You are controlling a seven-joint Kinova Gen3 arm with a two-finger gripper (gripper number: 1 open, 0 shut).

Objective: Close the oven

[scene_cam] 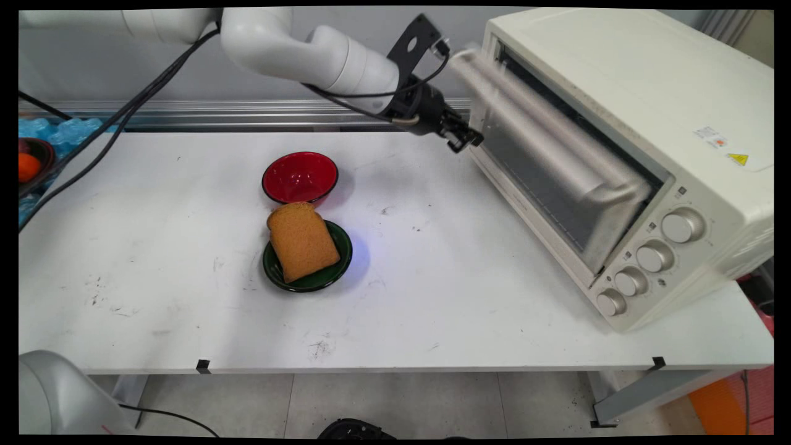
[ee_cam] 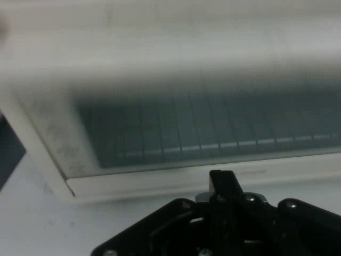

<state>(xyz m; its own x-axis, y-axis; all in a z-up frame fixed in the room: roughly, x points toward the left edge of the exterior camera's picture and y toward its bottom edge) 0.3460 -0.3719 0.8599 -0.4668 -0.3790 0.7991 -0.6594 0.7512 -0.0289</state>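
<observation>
At the oven's (scene_cam: 618, 74) left front corner – gripper (scene_cam: 463, 139), fingers (ee_cam: 221, 184) together, empty, just in front of the door (scene_cam: 544, 167), which stands ajar; left of the oven, well apart – bread (scene_cam: 303, 241) on a green plate (scene_cam: 337, 272), red bowl (scene_cam: 300, 176) just behind.

The boxy cream toaster oven (scene_cam: 624, 154) has a smooth, faintly sheened painted-metal shell, a glass door pane and satin silvery knobs. Left of the oven, the round red bowl (scene_cam: 300, 177) and the round dark green plate (scene_cam: 334, 272) are glossy, like glazed ceramic or plastic. The brown bread slice (scene_cam: 302, 241) on that plate looks porous and matt. The white table (scene_cam: 185, 309) is matt and scuffed.
</observation>
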